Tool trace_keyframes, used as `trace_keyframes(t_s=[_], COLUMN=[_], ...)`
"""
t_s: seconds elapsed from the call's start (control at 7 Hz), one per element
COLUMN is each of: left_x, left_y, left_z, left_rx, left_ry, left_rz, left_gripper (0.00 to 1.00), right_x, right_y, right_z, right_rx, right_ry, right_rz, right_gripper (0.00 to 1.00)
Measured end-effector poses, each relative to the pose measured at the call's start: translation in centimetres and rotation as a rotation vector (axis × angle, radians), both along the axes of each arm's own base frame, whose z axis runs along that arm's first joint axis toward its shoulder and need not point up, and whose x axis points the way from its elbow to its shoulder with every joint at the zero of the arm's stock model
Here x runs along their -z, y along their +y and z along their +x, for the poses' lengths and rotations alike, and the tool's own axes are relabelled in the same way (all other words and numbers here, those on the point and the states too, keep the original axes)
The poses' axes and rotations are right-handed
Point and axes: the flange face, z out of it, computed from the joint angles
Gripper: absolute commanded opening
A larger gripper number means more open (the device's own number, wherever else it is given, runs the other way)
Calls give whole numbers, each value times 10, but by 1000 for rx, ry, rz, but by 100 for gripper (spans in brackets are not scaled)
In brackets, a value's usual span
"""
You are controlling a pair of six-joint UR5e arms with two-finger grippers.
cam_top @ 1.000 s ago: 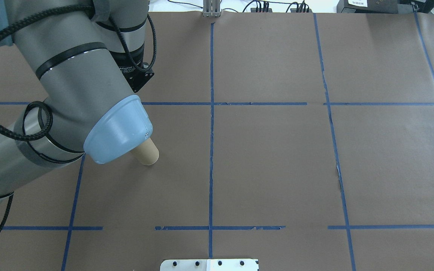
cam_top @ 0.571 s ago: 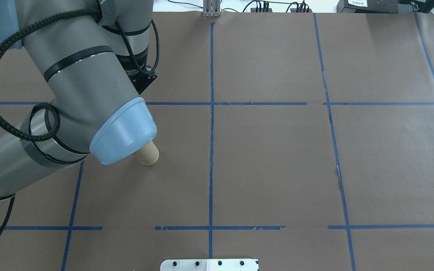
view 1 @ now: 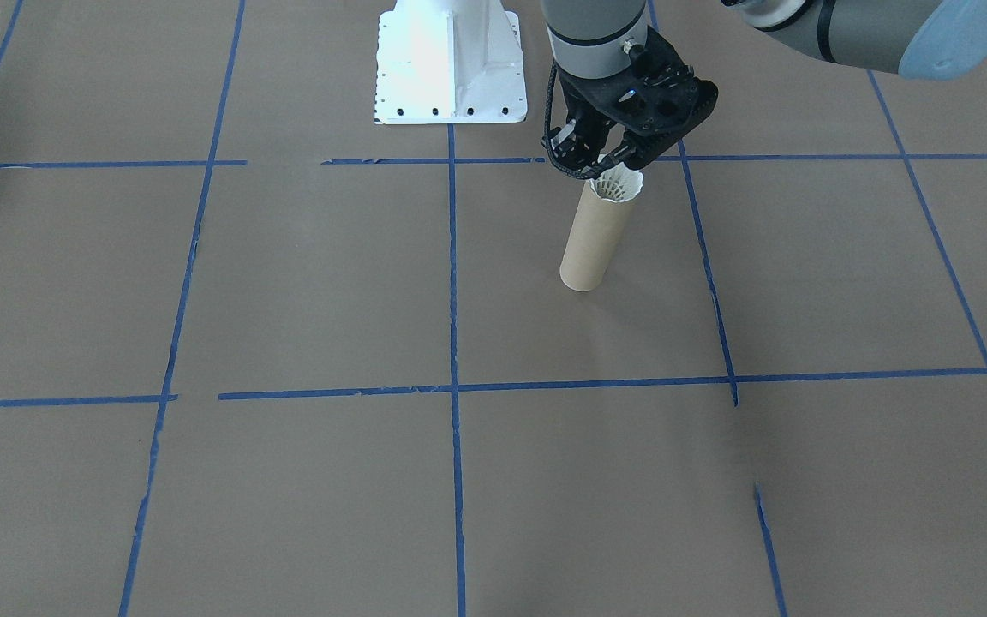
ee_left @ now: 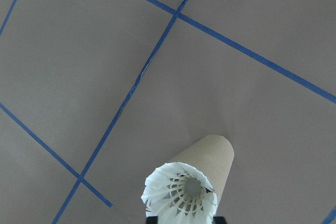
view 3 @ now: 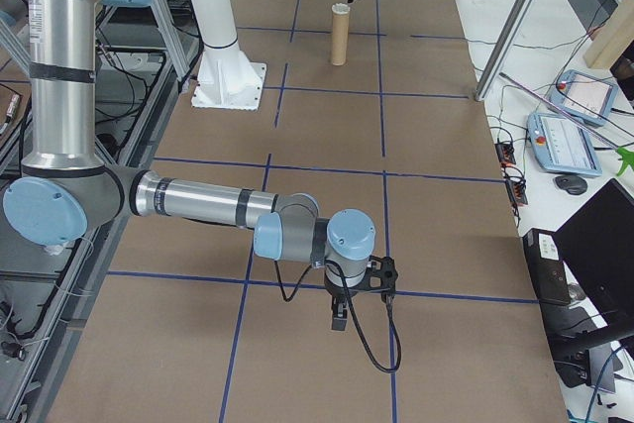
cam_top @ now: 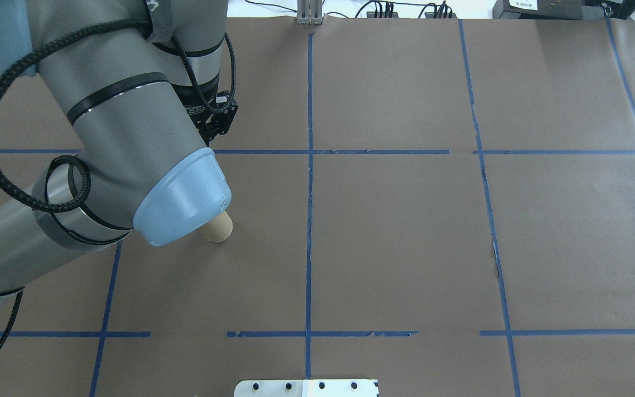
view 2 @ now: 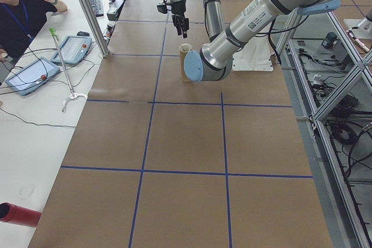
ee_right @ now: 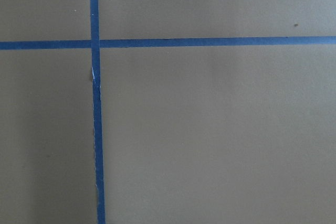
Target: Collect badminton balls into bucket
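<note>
A brown cardboard bucket (view 1: 595, 244) stands upright on the paper-covered table. One white badminton ball (view 1: 617, 184) sits in its mouth, feather skirt up. My left gripper (view 1: 603, 161) hangs right over that ball, open, its fingertips (ee_left: 153, 219) apart on either side of the skirt at the bottom edge of the left wrist view. From above, my left arm covers all but the bucket's lower end (cam_top: 219, 230). My right gripper (view 3: 338, 318) shows only in the exterior right view, low over the table and far from the bucket (view 3: 340, 35); I cannot tell its state.
The white pedestal base (view 1: 451, 60) stands behind the bucket. Blue tape lines (view 1: 452, 343) cross the brown paper. A person (view 2: 23, 10) sits at a side table with tablets (view 2: 29, 76). A red cylinder (view 2: 17, 214) lies at the table's near left edge.
My left arm's elbow and wrist have shifted a little to the right in the overhead view. The bucket has stayed in place.
</note>
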Motion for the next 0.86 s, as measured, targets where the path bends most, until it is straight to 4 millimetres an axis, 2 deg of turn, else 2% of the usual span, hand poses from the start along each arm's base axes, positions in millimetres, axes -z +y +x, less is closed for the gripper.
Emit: trace_keyframes(t_s=[0.29, 0.43, 0.57, 0.86], left_x=[-5, -18, -32, -62], left_y=[9, 16, 9, -19], left_z=[-13, -32, -61, -134], left_rx=[-65, -108, -133, -206], left_ry=[47, 88, 124, 128], left_rz=[78, 151, 237, 400], left_gripper=[100, 100, 100, 100], right_x=[0, 0, 0, 0], right_y=[0, 0, 0, 0], right_z=[0, 0, 0, 0], right_rx=[0, 0, 0, 0], right_ry=[0, 0, 0, 0], right_rz=[0, 0, 0, 0], right_gripper=[100, 100, 100, 100])
